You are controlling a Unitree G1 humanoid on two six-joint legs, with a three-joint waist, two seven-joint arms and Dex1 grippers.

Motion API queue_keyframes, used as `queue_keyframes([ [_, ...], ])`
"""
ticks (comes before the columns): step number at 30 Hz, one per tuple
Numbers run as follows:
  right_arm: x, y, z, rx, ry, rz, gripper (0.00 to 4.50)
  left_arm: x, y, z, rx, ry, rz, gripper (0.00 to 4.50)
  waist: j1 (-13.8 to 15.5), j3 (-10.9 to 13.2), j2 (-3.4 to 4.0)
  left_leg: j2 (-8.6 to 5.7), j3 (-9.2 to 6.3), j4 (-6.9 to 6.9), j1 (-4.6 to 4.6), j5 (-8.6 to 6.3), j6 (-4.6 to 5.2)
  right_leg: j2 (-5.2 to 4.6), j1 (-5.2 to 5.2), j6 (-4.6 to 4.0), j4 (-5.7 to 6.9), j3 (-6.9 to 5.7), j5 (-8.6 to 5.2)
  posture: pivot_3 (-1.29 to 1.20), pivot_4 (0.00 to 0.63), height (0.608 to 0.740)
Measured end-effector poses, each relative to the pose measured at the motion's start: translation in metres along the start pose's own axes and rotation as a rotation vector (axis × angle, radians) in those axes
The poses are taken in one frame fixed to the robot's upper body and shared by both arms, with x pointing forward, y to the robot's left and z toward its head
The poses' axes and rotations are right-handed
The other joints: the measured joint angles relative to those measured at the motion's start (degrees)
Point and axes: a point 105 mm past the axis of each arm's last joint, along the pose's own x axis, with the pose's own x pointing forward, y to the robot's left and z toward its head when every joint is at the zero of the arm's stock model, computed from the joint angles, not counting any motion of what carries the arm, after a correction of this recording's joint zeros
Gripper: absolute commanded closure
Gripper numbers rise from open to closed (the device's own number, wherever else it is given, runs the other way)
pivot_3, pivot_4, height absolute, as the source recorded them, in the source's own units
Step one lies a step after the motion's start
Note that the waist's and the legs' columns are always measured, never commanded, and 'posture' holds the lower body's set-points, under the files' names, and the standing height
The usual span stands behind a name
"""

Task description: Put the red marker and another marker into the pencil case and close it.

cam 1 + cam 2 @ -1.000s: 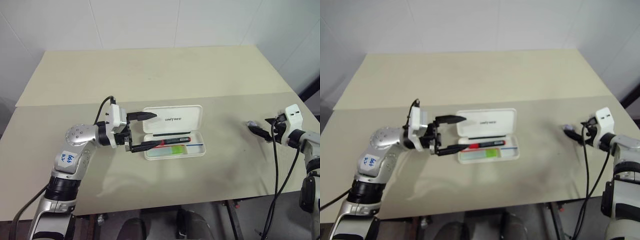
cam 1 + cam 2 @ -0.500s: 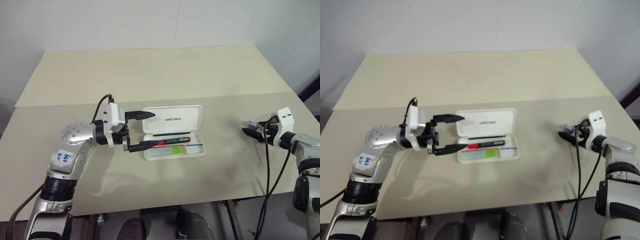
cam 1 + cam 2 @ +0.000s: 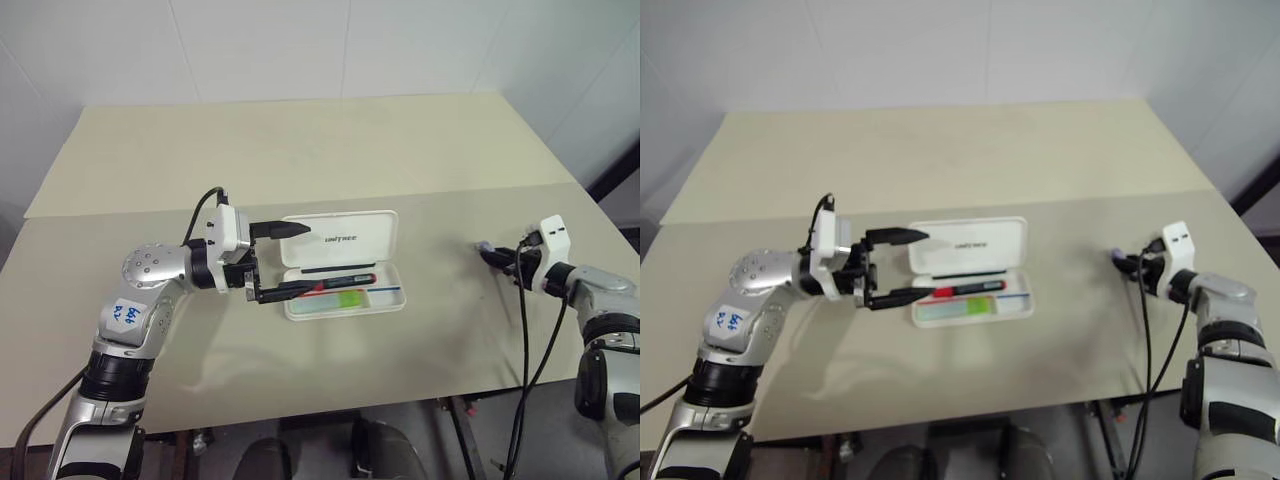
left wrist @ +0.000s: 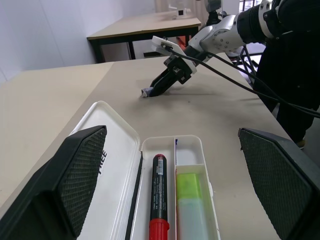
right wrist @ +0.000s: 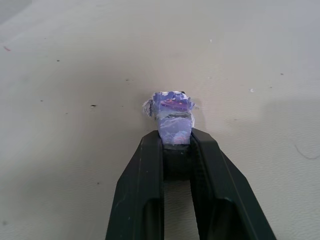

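Pencil case (image 3: 345,262) lies open mid-table, red marker (image 4: 159,198) and green highlighter (image 4: 190,205) inside. Left gripper (image 3: 282,260) spread wide at case's end. Right gripper (image 5: 176,145) pinches small purple piece (image 5: 171,112), probably eraser. Next: put purple piece into case.

Both arms are silver-grey metal with black joint bands. The left arm carries a white sticker with blue handwriting and a round shoulder cap dotted with screws. Each gripper, left gripper (image 3: 282,260) and right gripper (image 3: 487,254), has a white block housing, textured black fingers (image 4: 80,175) and black cables.
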Motion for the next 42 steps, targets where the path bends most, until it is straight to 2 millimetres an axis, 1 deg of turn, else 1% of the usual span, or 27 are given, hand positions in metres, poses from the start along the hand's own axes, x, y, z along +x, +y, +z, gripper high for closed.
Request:
queue_keyframes([
  [2, 0.001, 0.003, 0.001, -0.006, -0.003, 0.022, 4.13, 0.001, 0.000, 0.000, 0.000, -0.004, -0.001, 0.00, -0.02, 0.01, 0.01, 0.00, 0.00, 0.00, 0.00, 0.00, 0.00, 0.00, 0.00, 0.00, -0.01, 0.00, 0.00, 0.00, 0.150, 0.740],
  [4, 0.008, 0.017, 0.006, -0.026, -0.018, 0.115, 4.13, 0.001, 0.000, 0.000, 0.002, -0.005, -0.003, 0.00, -0.19, 0.03, 0.05, 0.00, 0.03, 0.00, 0.00, 0.00, 0.00, 0.00, 0.00, 0.00, -0.03, 0.02, 0.00, 0.00, 0.150, 0.740],
  [5, 0.012, 0.028, 0.012, -0.051, -0.034, 0.185, 4.13, 0.001, -0.001, 0.000, 0.003, -0.006, -0.007, 0.00, -0.27, 0.07, 0.11, 0.00, 0.04, 0.00, 0.01, 0.00, 0.00, 0.00, 0.00, 0.00, -0.03, 0.04, 0.00, 0.00, 0.150, 0.740],
  [7, 0.014, 0.041, 0.022, -0.107, -0.056, 0.280, 4.13, 0.001, -0.002, 0.000, 0.004, -0.006, -0.014, 0.00, -0.11, 0.11, 0.19, 0.00, 0.01, -0.01, 0.02, 0.00, 0.00, 0.00, -0.01, 0.00, -0.01, 0.01, 0.00, 0.00, 0.150, 0.740],
  [8, 0.014, 0.046, 0.028, -0.131, -0.070, 0.316, 4.13, 0.000, -0.003, 0.000, 0.005, -0.006, -0.016, 0.00, -0.05, 0.12, 0.20, 0.00, -0.01, -0.01, 0.01, 0.00, 0.00, 0.00, -0.01, 0.00, -0.02, 0.00, 0.00, 0.00, 0.150, 0.740],
  [10, 0.012, 0.061, 0.043, -0.211, -0.104, 0.418, 4.13, -0.004, -0.004, -0.004, -0.004, 0.005, -0.012, 0.00, 0.18, 0.13, 0.22, -0.01, -0.11, -0.01, -0.02, 0.00, 0.00, 0.00, -0.01, 0.00, -0.01, -0.02, 0.00, 0.00, 0.150, 0.740],
  [12, 0.007, 0.084, 0.054, -0.303, -0.124, 0.552, 4.13, -0.008, -0.006, -0.008, -0.017, 0.013, -0.001, 0.00, 0.32, 0.13, 0.22, -0.01, -0.22, -0.01, -0.06, 0.00, -0.01, -0.01, -0.01, 0.00, -0.01, -0.06, 0.00, 0.00, 0.150, 0.740],
  [14, 0.003, 0.104, 0.053, -0.351, -0.115, 0.656, 4.13, -0.012, -0.007, -0.012, -0.030, 0.017, 0.008, 0.00, 0.62, 0.13, 0.22, -0.04, -0.28, -0.01, -0.13, 0.00, 0.00, -0.02, -0.02, 0.00, -0.02, -0.11, 0.00, 0.00, 0.150, 0.740],
  [18, -0.003, 0.141, 0.043, -0.413, -0.063, 0.817, 4.13, -0.019, -0.011, -0.019, -0.054, 0.044, 0.016, 0.00, 1.47, 0.14, 0.23, -0.06, -0.28, -0.01, -0.19, 0.00, -0.01, -0.02, -0.07, 0.00, -0.05, -0.13, 0.00, 0.00, 0.150, 0.740],
  [21, -0.003, 0.160, 0.041, -0.465, -0.041, 0.892, 4.13, -0.023, -0.016, -0.025, -0.073, 0.060, 0.014, 0.00, 1.57, 0.14, 0.22, -0.07, -0.27, 0.03, -0.21, 0.00, -0.01, -0.02, -0.07, 0.00, -0.06, -0.13, 0.00, 0.00, 0.150, 0.740],
  [26, 0.000, 0.168, 0.033, -0.497, -0.015, 0.936, 4.13, -0.023, -0.020, -0.024, -0.066, 0.063, 0.011, 0.00, 1.51, 0.13, 0.21, -0.06, -0.26, 0.06, -0.18, 0.00, -0.01, 0.00, -0.06, 0.00, -0.04, -0.12, 0.00, 0.00, 0.150, 0.740],
  [32, 0.003, 0.165, 0.019, -0.491, 0.022, 0.946, 4.13, -0.021, -0.022, -0.021, -0.048, 0.059, 0.027, 0.00, 1.45, 0.13, 0.21, -0.06, -0.24, 0.06, -0.17, 0.00, 0.00, -0.01, -0.06, 0.00, -0.05, -0.13, 0.00, 0.00, 0.150, 0.740],
  [34, 0.004, 0.163, 0.018, -0.491, 0.027, 0.942, 4.13, -0.020, -0.022, -0.019, -0.043, 0.058, 0.028, 0.00, 1.48, 0.13, 0.21, -0.07, -0.23, 0.06, -0.18, 0.00, 0.00, -0.01, -0.06, 0.00, -0.05, -0.13, 0.00, 0.00, 0.150, 0.740],
  [38, 0.009, 0.162, 0.021, -0.502, 0.029, 0.941, 4.13, -0.021, -0.021, -0.020, -0.050, 0.061, 0.035, 0.00, 1.35, 0.13, 0.21, -0.06, -0.22, 0.06, -0.17, 0.00, -0.01, 0.00, -0.06, 0.00, -0.05, -0.12, 0.00, 0.00, 0.150, 0.740],
  [40, 0.013, 0.166, 0.022, -0.500, 0.023, 0.951, 3.41, -0.021, -0.021, -0.020, -0.050, 0.061, 0.035, 0.00, 1.36, 0.13, 0.21, -0.04, -0.22, 0.06, -0.16, 0.00, -0.01, 0.02, -0.06, 0.00, -0.04, -0.12, 0.00, 0.00, 0.150, 0.740],
  [42, 0.016, 0.172, 0.021, -0.498, 0.018, 0.969, 2.80, -0.021, -0.021, -0.020, -0.050, 0.061, 0.035, 0.00, 1.43, 0.13, 0.21, -0.04, -0.23, 0.06, -0.16, 0.00, -0.01, 0.01, -0.06, 0.00, -0.04, -0.12, 0.00, 0.00, 0.150, 0.740],
])
